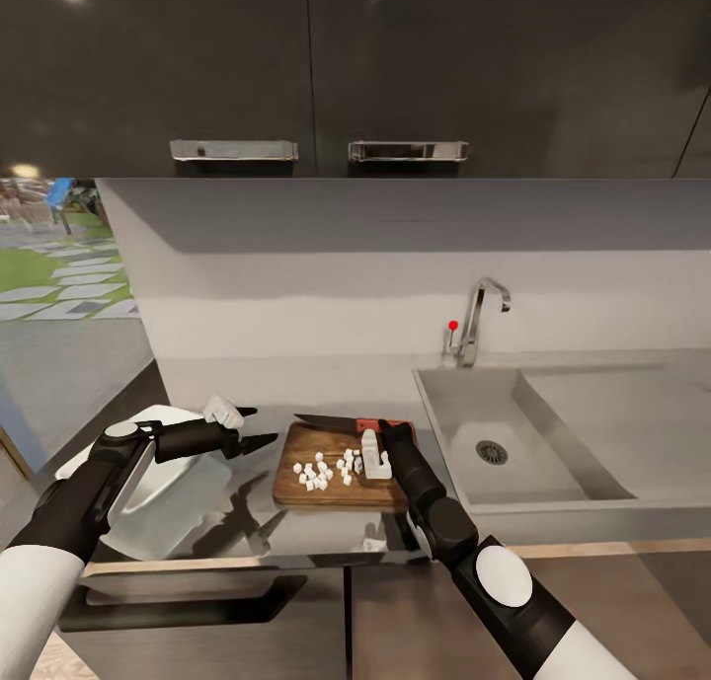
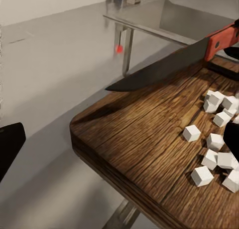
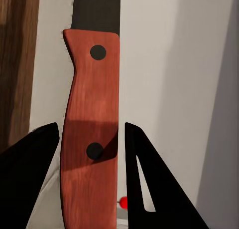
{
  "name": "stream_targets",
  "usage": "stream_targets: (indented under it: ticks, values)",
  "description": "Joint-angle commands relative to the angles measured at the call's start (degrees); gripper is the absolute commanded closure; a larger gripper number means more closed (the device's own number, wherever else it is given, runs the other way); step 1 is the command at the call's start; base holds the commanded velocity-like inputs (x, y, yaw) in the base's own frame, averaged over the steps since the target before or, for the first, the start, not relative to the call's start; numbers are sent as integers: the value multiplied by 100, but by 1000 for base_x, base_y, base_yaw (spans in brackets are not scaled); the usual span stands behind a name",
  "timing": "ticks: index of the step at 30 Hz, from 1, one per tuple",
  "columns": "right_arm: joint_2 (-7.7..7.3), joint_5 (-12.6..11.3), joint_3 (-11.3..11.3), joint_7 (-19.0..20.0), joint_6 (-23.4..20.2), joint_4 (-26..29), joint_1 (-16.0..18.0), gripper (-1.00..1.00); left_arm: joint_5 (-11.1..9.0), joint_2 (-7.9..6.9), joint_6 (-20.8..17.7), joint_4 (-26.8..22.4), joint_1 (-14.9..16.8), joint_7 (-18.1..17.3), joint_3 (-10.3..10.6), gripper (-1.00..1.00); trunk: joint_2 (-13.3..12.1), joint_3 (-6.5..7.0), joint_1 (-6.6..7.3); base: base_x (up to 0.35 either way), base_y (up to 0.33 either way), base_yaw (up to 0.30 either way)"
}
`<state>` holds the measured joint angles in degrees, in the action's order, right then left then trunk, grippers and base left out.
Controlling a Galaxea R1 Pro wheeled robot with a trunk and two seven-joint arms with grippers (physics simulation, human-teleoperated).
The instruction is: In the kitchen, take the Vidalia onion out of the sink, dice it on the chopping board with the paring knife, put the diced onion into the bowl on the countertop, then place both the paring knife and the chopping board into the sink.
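The brown chopping board lies on the grey countertop, left of the sink. Several white onion cubes are scattered on the board. Along the board's far edge lies the paring knife, its dark blade reaching past the board. My right gripper holds the red-orange handle, its fingers close on either side. My left gripper is open and empty between the board and the white bowl. My left arm partly covers the bowl.
The steel basin has a dark round drain, with a curved chrome tap and a red knob behind it. A drainboard extends to the right. Dark upper cabinets with metal handles hang above the grey wall.
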<state>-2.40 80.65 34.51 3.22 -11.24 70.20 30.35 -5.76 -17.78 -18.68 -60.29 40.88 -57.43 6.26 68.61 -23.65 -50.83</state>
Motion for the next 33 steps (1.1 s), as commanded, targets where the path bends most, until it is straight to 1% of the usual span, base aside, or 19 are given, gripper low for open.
stream_targets:
  ticks: [1, 14, 15, 17, 19, 21, 22, 23, 24, 25, 26, 28, 29, 30, 31, 32, 33]
  values:
    - [-6, 60, 22, 35, -45, 11, 6, 100, -55, -6, -57, 0, 4, 3, 15, -100, -37, 12, 22, 0, 0, 0]
    - [-15, 63, 25, 38, -43, 11, 6, 100, -56, 2, -48, 6, 7, 40, 16, -100, -559, 245, 308, 0, 0, 0]
    - [-27, 63, 13, 38, -40, 11, 4, 100, -57, 2, -48, 7, 8, 44, 20, -100, -599, 263, 330, 0, 0, 0]
    - [-40, 55, -104, 74, -26, 16, 5, 100, -55, 5, -48, 8, 7, 46, 22, -100, -679, 299, 374, 0, 0, 0]
    - [-47, 50, -378, 217, 35, 73, 3, 100, -56, 9, -48, 8, 7, 47, 23, -100, -759, 335, 418, 0, 0, 0]
    - [-49, 43, -737, 459, 210, 166, 3, 100, -55, 10, -48, 9, 7, 47, 24, -100, -839, 371, 462, 0, 0, 0]
    - [-50, -42, -1330, 763, 479, 233, 5, 100, -56, 11, -48, 9, 7, 48, 21, -100, -880, 389, 484, 0, 0, 0]
    - [-50, -176, -1610, 856, 569, 245, 4, 100, -55, 11, -48, 7, 8, 48, 19, -100, -920, 407, 506, 0, 0, 0]
    - [-50, -603, -2031, 978, 682, 255, 3, 100, -55, 11, -48, 3, 8, 48, 18, -100, -960, 425, 527, 0, 0, 0]
    - [-50, -1006, -2279, 1053, 747, 259, 4, 100, -52, 14, -48, 2, 8, 48, 17, -100, -1000, 443, 549, 0, 0, 0]
    - [-50, -1708, -2560, 1167, 860, 262, 5, 100, -54, 17, -45, 1, 6, 48, 17, -100, -1040, 461, 571, 0, 0, 0]
    - [-50, -2666, -2785, 1302, 985, 264, 3, 100, -52, 19, -42, 0, 7, 48, 17, -100, -1120, 496, 615, 0, 0, 0]
    - [-50, -2889, -2832, 1325, 1006, 265, 2, 100, -51, 19, -41, -2, 5, 48, 17, -100, -1160, 514, 637, 0, 0, 0]
    - [-50, -3811, -3065, 1393, 1062, 265, 1, 100, -53, 20, -40, -11, 5, 43, 16, -100, -1200, 532, 659, 0, 0, 0]
    - [-50, -4083, -3131, 1403, 1070, 262, -2, 100, -53, 20, -40, -13, 4, 41, 15, -100, -1241, 550, 681, 0, 0, 0]
    - [-50, -4201, -3155, 1406, 1072, 263, -4, 100, -54, 20, -40, -14, 3, 39, 15, -100, -1281, 568, 703, 0, 0, 0]
    - [-50, -4403, -3189, 1410, 1072, 264, -10, 100, -55, 23, -40, -15, 3, 36, 15, -100, -1321, 586, 725, 0, 0, 0]
